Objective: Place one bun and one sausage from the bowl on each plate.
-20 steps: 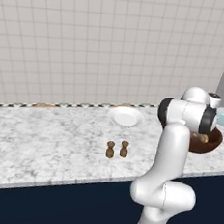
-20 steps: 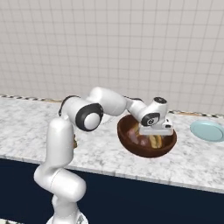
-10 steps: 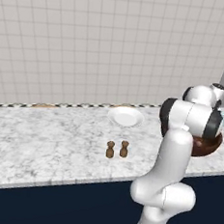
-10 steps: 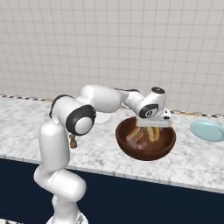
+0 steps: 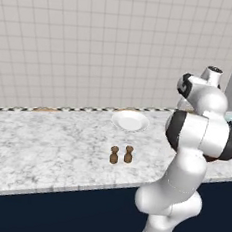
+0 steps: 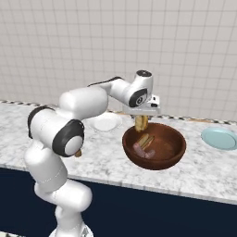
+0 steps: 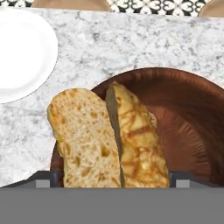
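Counts: 1 wooden bowl (image 6: pixel 159 159). 2 plates: 1 white (image 6: pixel 105 123), 1 pale blue (image 6: pixel 220 138). 2 small brown shakers (image 5: pixel 121 154) on the counter (image 5: pixel 44 146), side by side. Buns: 1 split bun (image 7: pixel 109 140) up betw. the fingers, 1 more bun (image 6: pixel 145 139) in the bowl. Sausages (image 6: pixel 143 150): 2 pinkish ones in the bowl, approx., hard to separate.

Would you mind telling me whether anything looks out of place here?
Nothing is spilled or damaged. A split bun hangs upright in the gripper, above the rim of the wooden bowl; both plates are bare.
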{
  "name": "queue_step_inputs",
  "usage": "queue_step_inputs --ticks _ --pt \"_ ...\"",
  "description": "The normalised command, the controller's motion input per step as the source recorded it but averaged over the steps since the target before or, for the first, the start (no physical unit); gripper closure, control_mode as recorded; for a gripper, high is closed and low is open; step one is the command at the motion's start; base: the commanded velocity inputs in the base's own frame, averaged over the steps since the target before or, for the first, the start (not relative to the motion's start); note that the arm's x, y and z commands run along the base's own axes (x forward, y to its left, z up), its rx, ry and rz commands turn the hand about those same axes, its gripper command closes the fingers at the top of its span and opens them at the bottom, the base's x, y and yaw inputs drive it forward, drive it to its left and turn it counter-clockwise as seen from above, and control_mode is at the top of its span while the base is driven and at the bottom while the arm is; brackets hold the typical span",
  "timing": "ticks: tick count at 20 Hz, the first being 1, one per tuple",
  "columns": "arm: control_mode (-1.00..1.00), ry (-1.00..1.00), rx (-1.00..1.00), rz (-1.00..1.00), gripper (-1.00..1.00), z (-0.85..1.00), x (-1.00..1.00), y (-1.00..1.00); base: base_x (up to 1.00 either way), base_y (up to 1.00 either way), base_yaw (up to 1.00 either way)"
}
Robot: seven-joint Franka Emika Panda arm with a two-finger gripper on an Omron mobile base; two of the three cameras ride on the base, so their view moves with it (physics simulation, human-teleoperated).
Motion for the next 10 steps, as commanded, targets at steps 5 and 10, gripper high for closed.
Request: queue_step_inputs --ticks 5,10 --pt "-1.00 -0.03 0.05 0.00 1.00 0.28 0.63 1.00 0.00 0.00 0.00" --pt "-1.00 0.00 0.03 0.00 1.00 -0.03 0.89 1.00 0.00 0.00 0.00"
